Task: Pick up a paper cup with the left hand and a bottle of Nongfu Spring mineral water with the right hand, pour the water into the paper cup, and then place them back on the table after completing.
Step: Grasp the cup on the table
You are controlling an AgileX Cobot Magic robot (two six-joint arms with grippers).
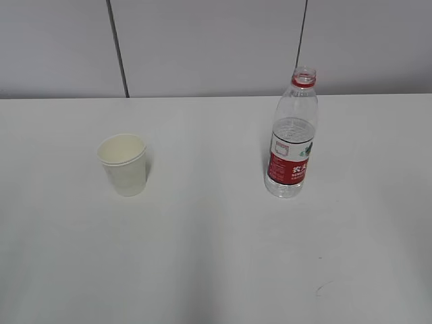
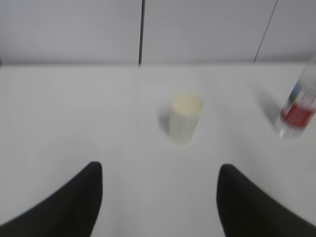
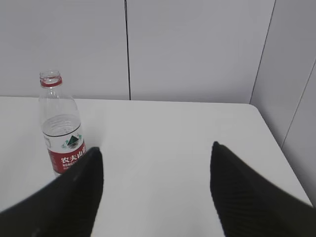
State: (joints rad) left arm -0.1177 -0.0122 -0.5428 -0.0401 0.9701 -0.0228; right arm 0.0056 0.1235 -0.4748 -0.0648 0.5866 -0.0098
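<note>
Item one: we log a paper cup (image 1: 123,164), upright on the white table (image 1: 216,263), at nine o'clock from the bottle. Item two: an uncapped Nongfu Spring bottle (image 1: 292,135), upright, water (image 1: 291,132) partway up. Left hand (image 2: 159,197): jaws wide apart, empty, cup at twelve o'clock. Right hand (image 3: 157,190): jaws wide, empty, bottle at ten o'clock.
</note>
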